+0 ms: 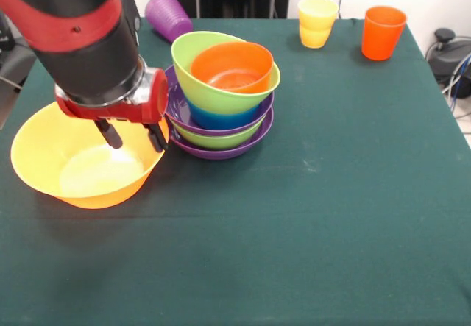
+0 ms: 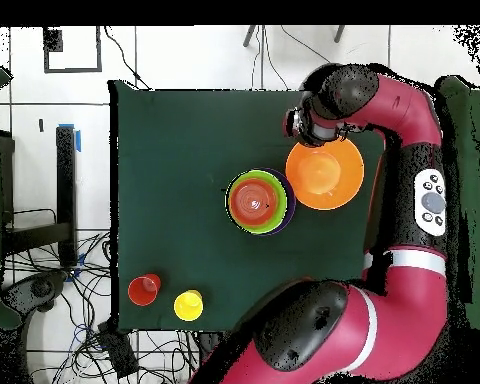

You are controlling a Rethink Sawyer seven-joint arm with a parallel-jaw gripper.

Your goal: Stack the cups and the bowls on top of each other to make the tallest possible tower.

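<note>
My gripper [image 1: 134, 135] hangs over the right side of the very large yellow-orange bowl [image 1: 73, 168]. It is open, with both fingers above the bowl's rim. Just to the right stands the tower [image 1: 221, 101]: purple, green and blue bowls, with a tilted green bowl [image 1: 193, 76] holding the small red-orange bowl [image 1: 232, 67] on top. At the far edge a ribbed purple cup [image 1: 168, 15] lies on its side. Nested yellow-orange cups [image 1: 317, 21] and an orange-red cup [image 1: 383, 32] stand upright. The overhead view shows the big bowl [image 2: 324, 172] beside the tower [image 2: 259, 202].
The table has a dark green cloth [image 1: 331, 193]. Cables and a black device [image 1: 449, 57] lie off its right edge. In the overhead view the arm [image 2: 414, 170] curves along the table's right side, and the orange-red cup [image 2: 144, 290] and yellow cups [image 2: 188, 305] stand at the lower left.
</note>
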